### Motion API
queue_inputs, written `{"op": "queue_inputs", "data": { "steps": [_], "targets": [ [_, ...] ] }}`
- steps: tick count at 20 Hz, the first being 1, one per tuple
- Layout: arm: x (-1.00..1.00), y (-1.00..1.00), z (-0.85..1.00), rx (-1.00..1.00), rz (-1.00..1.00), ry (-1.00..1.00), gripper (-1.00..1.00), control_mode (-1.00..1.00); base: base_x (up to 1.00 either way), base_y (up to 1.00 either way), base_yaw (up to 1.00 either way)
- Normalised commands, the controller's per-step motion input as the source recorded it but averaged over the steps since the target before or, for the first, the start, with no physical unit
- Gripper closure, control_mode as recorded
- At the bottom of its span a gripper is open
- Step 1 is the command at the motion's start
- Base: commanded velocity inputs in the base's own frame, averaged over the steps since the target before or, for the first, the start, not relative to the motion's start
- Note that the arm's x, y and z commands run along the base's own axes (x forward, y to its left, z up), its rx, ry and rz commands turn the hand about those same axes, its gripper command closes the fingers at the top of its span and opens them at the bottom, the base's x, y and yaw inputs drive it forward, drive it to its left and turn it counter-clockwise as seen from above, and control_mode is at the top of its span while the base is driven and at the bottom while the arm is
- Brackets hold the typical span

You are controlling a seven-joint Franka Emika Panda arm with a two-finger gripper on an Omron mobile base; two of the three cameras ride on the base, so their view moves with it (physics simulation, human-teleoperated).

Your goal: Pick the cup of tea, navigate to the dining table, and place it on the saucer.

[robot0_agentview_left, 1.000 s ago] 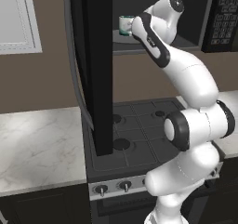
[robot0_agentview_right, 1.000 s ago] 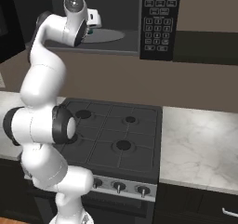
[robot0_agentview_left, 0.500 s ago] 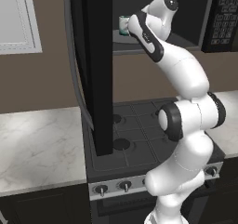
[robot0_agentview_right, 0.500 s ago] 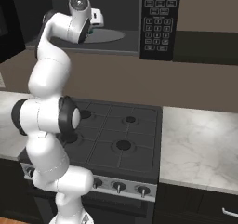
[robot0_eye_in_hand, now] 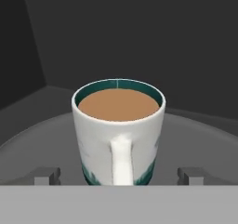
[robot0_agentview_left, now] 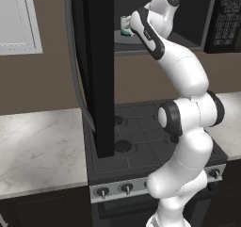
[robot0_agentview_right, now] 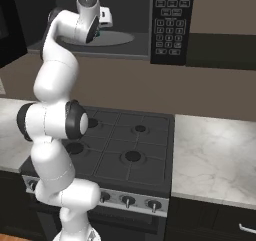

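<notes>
The tool (robot0_eye_in_hand: 119, 175), released wide, flanks the cup of tea (robot0_eye_in_hand: 118, 130) (handle facing the camera), which sits upright on the microwave's grey turntable (robot0_eye_in_hand: 200, 144), the open black door (robot0_agentview_left: 96, 70) hanging left above the stove (robot0_agentview_right: 131, 150).

A smooth white ceramic-looking mug with teal-green base band (robot0_eye_in_hand: 118, 135) holds flat, matt brown tea; it stands on a matt grey round turntable plate (robot0_eye_in_hand: 200, 146); the polished white-grey marble counter (robot0_agentview_left: 40, 148) flanks a satin black metal-looking stovetop (robot0_agentview_right: 125, 145).
</notes>
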Motion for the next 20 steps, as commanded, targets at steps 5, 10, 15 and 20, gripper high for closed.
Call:
{"op": "queue_inputs", "data": {
  "steps": [5, 10, 15, 20],
  "targets": [
    [0.0, 0.0, 0.0, 0.0, 0.0, 0.0, -1.0, -1.0, 0.0, 0.0, 0.0],
    [0.0, 0.0, -0.03, 0.0, 0.0, 0.0, -1.0, -1.0, 0.0, 0.0, 0.0],
    [0.0, 0.0, -0.06, 0.0, 0.0, 0.0, 1.0, -1.0, 0.0, 0.0, 0.0],
    [0.0, -0.04, 0.0, 0.02, 0.0, 0.0, 1.0, -1.0, 0.0, 0.0, 0.0]
  ]
}}
